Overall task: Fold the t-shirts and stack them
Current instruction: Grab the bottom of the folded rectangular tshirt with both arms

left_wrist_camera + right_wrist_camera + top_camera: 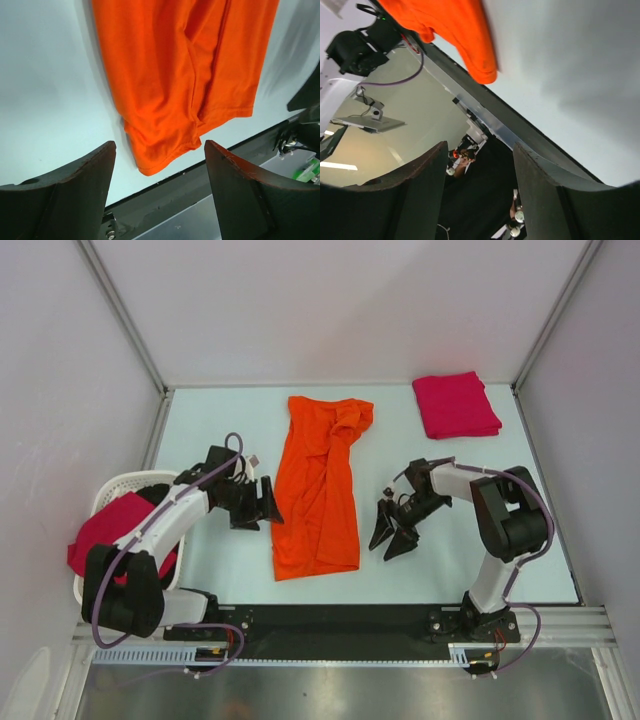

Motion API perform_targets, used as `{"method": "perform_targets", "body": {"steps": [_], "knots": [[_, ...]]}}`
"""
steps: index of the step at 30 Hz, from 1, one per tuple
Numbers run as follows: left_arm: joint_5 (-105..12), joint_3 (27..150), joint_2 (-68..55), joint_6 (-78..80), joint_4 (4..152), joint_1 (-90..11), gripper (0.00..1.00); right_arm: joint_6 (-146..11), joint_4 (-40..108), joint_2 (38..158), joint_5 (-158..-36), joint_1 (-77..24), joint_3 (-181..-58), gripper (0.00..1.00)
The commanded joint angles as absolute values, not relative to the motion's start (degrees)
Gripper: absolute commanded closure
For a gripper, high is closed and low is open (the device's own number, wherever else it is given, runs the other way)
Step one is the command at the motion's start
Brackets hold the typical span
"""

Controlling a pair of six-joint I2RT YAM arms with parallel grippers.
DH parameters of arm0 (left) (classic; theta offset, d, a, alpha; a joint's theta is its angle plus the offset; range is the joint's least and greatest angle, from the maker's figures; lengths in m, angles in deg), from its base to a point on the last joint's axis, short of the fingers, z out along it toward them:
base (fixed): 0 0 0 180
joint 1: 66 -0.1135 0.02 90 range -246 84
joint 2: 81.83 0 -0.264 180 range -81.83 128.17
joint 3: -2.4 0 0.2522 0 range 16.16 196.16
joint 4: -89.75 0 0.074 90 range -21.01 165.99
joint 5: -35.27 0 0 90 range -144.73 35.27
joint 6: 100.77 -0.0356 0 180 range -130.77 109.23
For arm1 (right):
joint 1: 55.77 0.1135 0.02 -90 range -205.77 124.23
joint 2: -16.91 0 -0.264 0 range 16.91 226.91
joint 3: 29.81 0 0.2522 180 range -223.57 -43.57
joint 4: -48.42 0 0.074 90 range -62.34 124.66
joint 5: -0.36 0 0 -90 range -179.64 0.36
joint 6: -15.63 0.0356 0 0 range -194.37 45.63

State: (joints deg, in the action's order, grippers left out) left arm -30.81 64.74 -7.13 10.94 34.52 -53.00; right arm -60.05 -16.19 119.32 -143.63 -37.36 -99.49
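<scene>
A bright orange t-shirt [320, 485] lies on the table's middle, folded lengthwise into a long strip, bunched at its far end. It also shows in the left wrist view [180, 70] and in the right wrist view [455, 30]. A folded crimson-pink t-shirt [455, 405] lies at the far right. Another crimson-pink shirt [108, 530] hangs out of the basket at the left. My left gripper [264, 502] is open and empty just left of the orange shirt. My right gripper [390, 532] is open and empty just right of it.
A white slatted basket [122, 485] stands at the table's left edge behind the left arm. Metal frame posts and white walls close in the far corners. A black rail [340, 618] runs along the near edge.
</scene>
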Motion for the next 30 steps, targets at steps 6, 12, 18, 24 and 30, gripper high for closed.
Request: {"method": "perform_targets", "body": {"steps": [6,12,18,24,30], "knots": [[-25.91,68.8,-7.74,10.67,37.49,-53.08,0.22,-56.53,-7.96,125.53,-141.06,-30.55,-99.12,0.36],[-25.38,71.61,-7.47,12.08,37.58,-53.08,0.22,-54.68,-6.02,131.42,-137.81,-24.75,-102.98,0.37],[-25.38,72.67,-8.7,12.87,37.67,-53.08,0.21,-55.47,-7.43,136.08,-135.25,-21.76,-106.59,0.43],[-25.55,72.85,-9.67,14.45,37.85,-53.08,0.22,-57.67,-10.68,139.07,-134.99,-20.18,-107.91,0.91],[-25.11,74.87,-8.7,15.24,38.2,-53.08,0.22,-60.22,-16.22,138.02,-133.05,-19.47,-106.86,1.0]]}}
